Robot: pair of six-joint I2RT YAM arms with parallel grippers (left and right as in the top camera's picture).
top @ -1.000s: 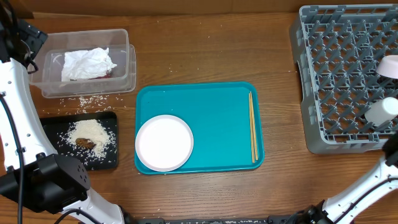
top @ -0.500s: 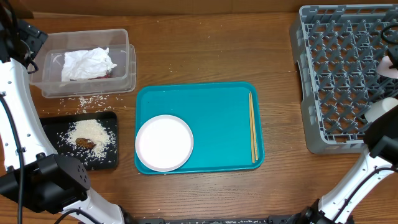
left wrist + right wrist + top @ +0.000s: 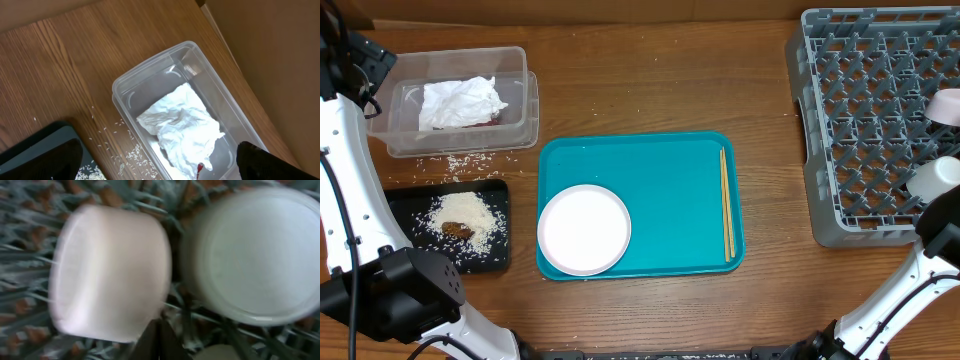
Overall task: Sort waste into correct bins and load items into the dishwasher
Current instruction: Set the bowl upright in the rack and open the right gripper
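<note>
**Hidden or unclear.** The right wrist view is blurred. Two pale round dishes fill it over the pegs of the dish rack [image 3: 865,110], and cup and bowl cannot be told apart there. From overhead, the bowl [image 3: 948,105] is cut off by the right frame edge. The cup [image 3: 932,178] lies on its side just near of it, and both are in the rack's right part. The red wrapper [image 3: 200,167] shows only as a sliver under the napkin [image 3: 182,127] in the clear tub [image 3: 515,65].

**Hands.** The right hand [image 3: 160,339] has its fingers pressed together and holds nothing. Contact with the dishes cannot be told. The left hand [image 3: 362,58] is spread wide and empty, at the tub's left end.

**Edges and room.** The plate [image 3: 584,229] sits in the near-left corner of the teal tray [image 3: 665,180]. The chopsticks [image 3: 726,200] lie along its right rim. Rice [image 3: 470,210] and the brown scrap [image 3: 457,231] lie in the black tray [image 3: 405,200]. Loose grains dot the table [image 3: 650,80] between black tray and tub. A strip of table separates the teal tray from the rack.
</note>
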